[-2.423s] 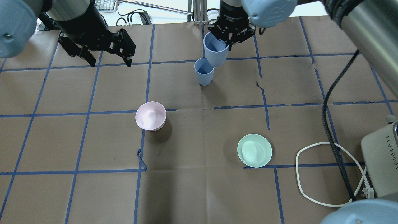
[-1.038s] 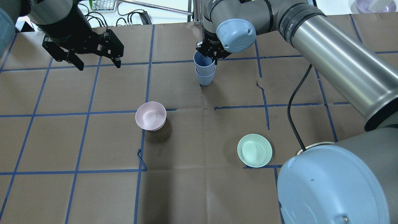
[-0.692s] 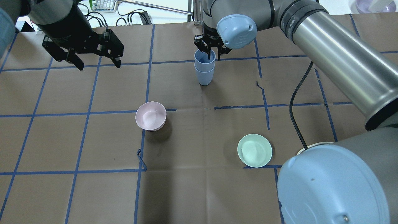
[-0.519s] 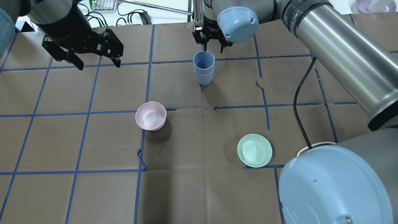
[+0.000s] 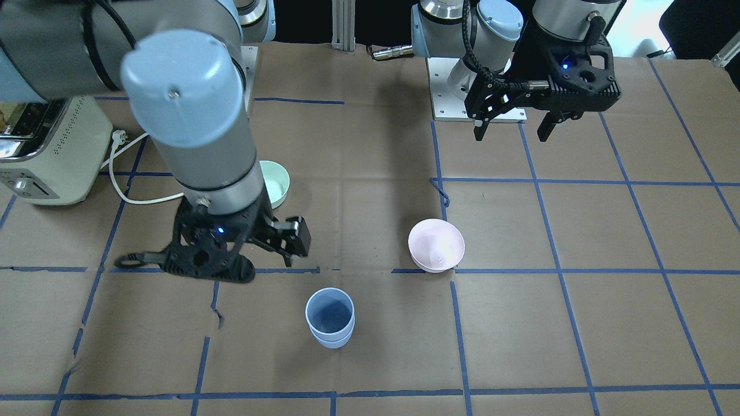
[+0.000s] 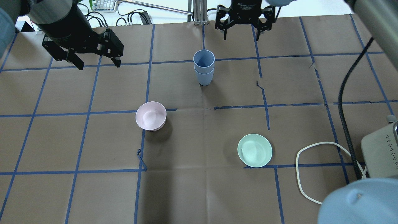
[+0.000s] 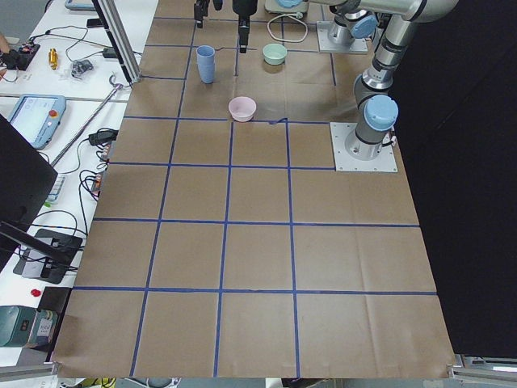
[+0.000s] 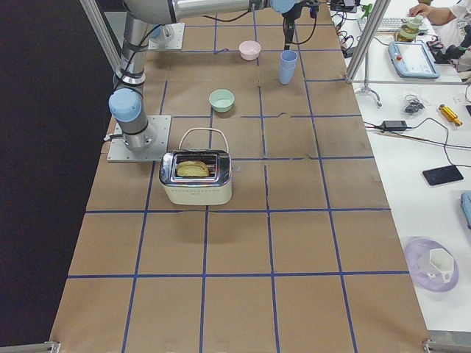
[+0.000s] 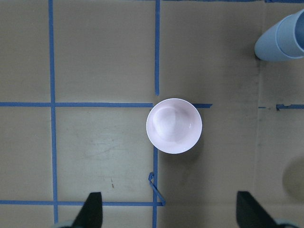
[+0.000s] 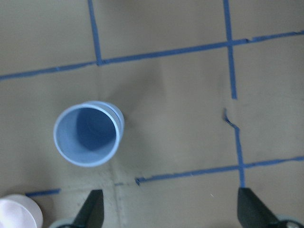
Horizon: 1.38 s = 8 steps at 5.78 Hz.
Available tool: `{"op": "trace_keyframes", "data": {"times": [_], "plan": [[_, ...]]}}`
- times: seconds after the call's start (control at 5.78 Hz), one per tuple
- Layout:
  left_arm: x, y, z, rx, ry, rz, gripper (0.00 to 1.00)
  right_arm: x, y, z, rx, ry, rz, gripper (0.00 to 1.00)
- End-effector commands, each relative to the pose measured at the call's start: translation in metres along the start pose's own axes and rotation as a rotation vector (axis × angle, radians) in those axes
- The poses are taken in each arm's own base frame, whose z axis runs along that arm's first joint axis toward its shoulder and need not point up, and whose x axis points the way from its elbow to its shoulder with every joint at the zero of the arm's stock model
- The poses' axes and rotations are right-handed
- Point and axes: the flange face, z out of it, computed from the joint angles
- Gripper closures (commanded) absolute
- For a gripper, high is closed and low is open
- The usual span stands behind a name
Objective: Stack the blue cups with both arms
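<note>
1. The right gripper (image 6: 242, 35) was holding one of the blue cups (image 6: 204, 67) above the other one. Then it put that cup down into the other cup and let go.
2. Now the right gripper has pulled up and back. Its fingers are apart and nothing is in them. It hangs past the cups, not touching them.
3. The two blue cups now stand as one stack on the surface (image 6: 93, 193), upright, near the middle of the far side. The top cup sits inside the bottom one, and the bottom cup's rim shows just under it.
4. We think the stacking is done — all that is left is for the arms to move away.
5. The left gripper (image 6: 99, 63) is in the same place it was a second ago, well apart from the cups. Its fingers are apart too, and it holds nothing.
6. The pink bowl (image 6: 150, 115) and the mint-green bowl (image 6: 254, 150) have not moved.
7. Some things are hard to see. We cannot tell how far down the top cup has gone.
8. In the overhead view a big blue joint cap covers the near right corner, and it hides part of the white cord (image 6: 311, 174).
9. In the front view the right arm hides part of the green bowl. The left wrist view shows only a bit of the cups at its top corner — the rest is cut off.
</note>
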Motion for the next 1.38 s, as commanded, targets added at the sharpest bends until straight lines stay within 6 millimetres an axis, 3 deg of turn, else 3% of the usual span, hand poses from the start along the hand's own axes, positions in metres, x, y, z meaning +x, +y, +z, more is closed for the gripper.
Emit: {"op": "trace_keyframes", "data": {"times": [0.0, 0.17, 0.35, 0.69, 1.21], "plan": [[0.0, 0.0, 0.0, 0.0, 0.0, 0.0, 0.01, 0.069, 0.079, -0.015, -0.076, 0.011, -0.018, 0.0], [0.0, 0.0, 0.0, 0.0, 0.0, 0.0, 0.01, 0.087, 0.109, -0.003, -0.068, 0.003, 0.008, 0.0], [0.0, 0.0, 0.0, 0.0, 0.0, 0.0, 0.01, 0.094, 0.101, 0.001, 0.02, 0.002, 0.019, 0.0], [0.0, 0.0, 0.0, 0.0, 0.0, 0.0, 0.01, 0.11, 0.095, -0.003, 0.039, -0.003, 0.051, 0.0], [-0.001, 0.0, -0.001, 0.002, 0.0, -0.002, 0.01, 0.109, 0.097, -0.007, 0.045, -0.004, 0.053, 0.0]]}}
